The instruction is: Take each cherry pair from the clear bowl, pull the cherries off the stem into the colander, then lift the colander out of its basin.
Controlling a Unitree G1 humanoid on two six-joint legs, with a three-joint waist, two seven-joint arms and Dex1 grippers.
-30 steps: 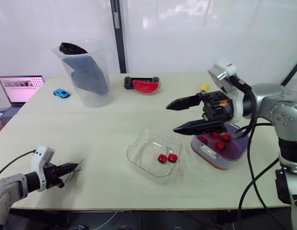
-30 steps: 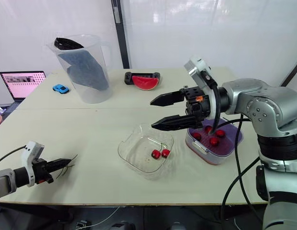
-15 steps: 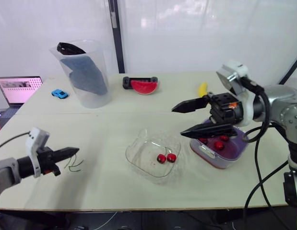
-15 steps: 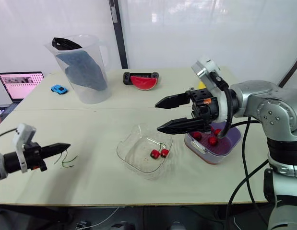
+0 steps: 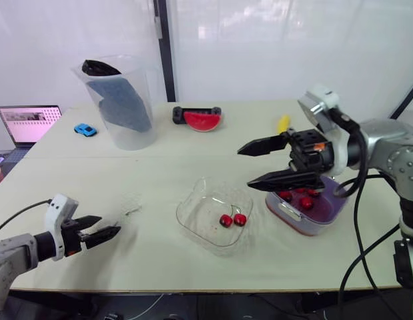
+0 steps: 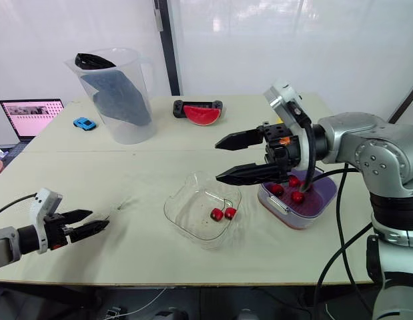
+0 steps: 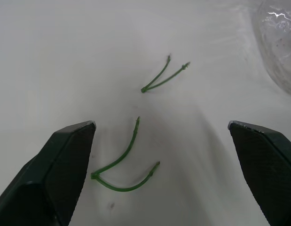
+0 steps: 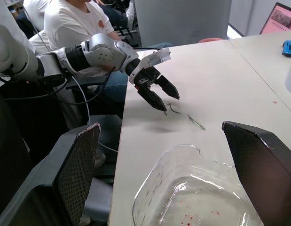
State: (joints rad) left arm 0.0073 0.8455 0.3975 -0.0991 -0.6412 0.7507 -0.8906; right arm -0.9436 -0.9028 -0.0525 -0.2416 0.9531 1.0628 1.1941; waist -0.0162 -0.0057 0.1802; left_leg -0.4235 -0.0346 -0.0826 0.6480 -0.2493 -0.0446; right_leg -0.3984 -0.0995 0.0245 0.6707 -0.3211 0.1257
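**Ana:** What did the head camera show around the clear bowl [image 5: 187, 215]?

**Ben:** One cherry pair [image 5: 233, 220] lay inside it, both fruits on one stem. Just right of the bowl, the colander [image 5: 328, 197] sat in its basin [image 5: 315, 225] with loose cherries [image 5: 305, 202] in it. The right claw [image 5: 245, 166] hung above the bowl's right edge. Its two fingers [image 5: 266, 143] were spread wide with nothing between them.

**Ana:** And the other arm?

**Ben:** The left claw [image 5: 108, 225] was low over the table [image 5: 193, 167], well to the left of the bowl, parted and empty. Farther back from the bowl stood a jug [image 5: 141, 127] with a dark cloth [image 5: 119, 103] in it. A watermelon slice [image 5: 201, 121], a toy car [image 5: 85, 129] and a laptop [image 5: 29, 123] were back there too.

**Ana:** What about the left wrist camera?

**Ben:** Two bare stems [image 7: 163, 76] lay on the table between that claw and the bowl, one closer to the bowl than the other. Neither touched the left fingers [image 7: 65, 165], which stood far apart on either side. A piece of the bowl's wall showed just past the stems.

**Ana:** And the right wrist camera?

**Ben:** Its own fingers stood wide apart with the bowl's rim between them, gripping nothing. Past the bowl lay the same two stems, and just beyond them was the left claw, parted, its tips close to the farther stem. A person in a white shirt [image 8: 72, 26] sat off the table's edge, well away from the bowl.
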